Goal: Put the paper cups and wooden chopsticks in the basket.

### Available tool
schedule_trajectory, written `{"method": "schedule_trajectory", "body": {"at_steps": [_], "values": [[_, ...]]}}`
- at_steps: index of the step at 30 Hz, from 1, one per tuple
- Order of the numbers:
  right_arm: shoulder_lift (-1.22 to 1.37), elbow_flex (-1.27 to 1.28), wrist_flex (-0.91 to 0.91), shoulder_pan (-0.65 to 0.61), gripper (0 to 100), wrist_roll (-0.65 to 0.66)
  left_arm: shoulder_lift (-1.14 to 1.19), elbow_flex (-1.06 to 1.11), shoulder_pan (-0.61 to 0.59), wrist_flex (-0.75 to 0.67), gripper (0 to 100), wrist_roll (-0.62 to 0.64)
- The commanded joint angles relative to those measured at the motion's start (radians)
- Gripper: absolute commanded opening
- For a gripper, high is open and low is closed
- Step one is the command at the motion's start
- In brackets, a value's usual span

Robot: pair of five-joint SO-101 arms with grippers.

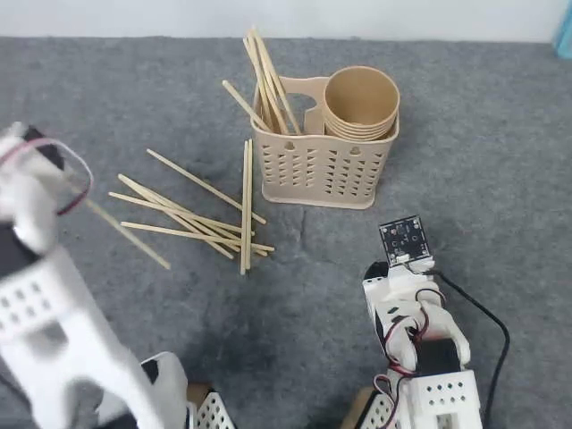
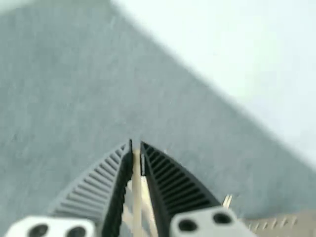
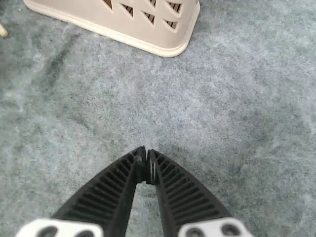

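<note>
Left claw: left gripper (image 2: 136, 148) pinching down on a single chopstick (image 2: 137, 197), gripping it side-on; left arm (image 1: 40, 268) hanging over the left edge of the grey mat (image 1: 465, 179).
Right claw: right gripper (image 3: 146, 157) sitting pressed together on nothing, hovering low over the mat, right of centre, just short of the basket (image 1: 322, 170).
Basket: standing by the mat's back edge, around the middle; paper cups (image 1: 361, 100) nesting in the right compartment, bunch of chopsticks (image 1: 268, 80) leaning out of the left one.
Waiting: loose chopsticks (image 1: 192, 219) lying crisscrossed between the mat's left edge and the basket, two of them lying just beside its left wall.
Risk: pinching a thin round stick this lightly, likely inviting it to swivel or slip out on the way over; coming in tilted, risking catching the rim or knocking the leaning bunch.
Risk two: bumping the light basket, probably tipping it and spilling the cups.
In the way: leaning bunch crowding the left compartment's mouth; right gripper parking near the basket's front wall.
</note>
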Motion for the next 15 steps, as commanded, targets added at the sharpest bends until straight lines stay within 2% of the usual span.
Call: {"method": "schedule_trajectory", "body": {"at_steps": [1,6,11,13,15], "values": [[-0.01,0.02,0.007,0.01,0.9,-0.008,-0.216,0.203,0.074,-0.253,1,-0.012],[-0.01,0.02,0.007,0.01,0.9,-0.008,-0.451,0.453,0.224,-0.615,1,-0.015],[-0.01,0.02,0.005,0.012,0.9,-0.008,-0.592,0.68,0.377,-1.134,1,-0.015],[-0.01,0.02,0.005,0.012,0.9,-0.008,-0.614,0.717,0.445,-1.312,1,-0.015],[-0.01,0.02,0.005,0.012,0.9,-0.008,-0.611,0.711,0.503,-1.402,1,-0.015]]}}
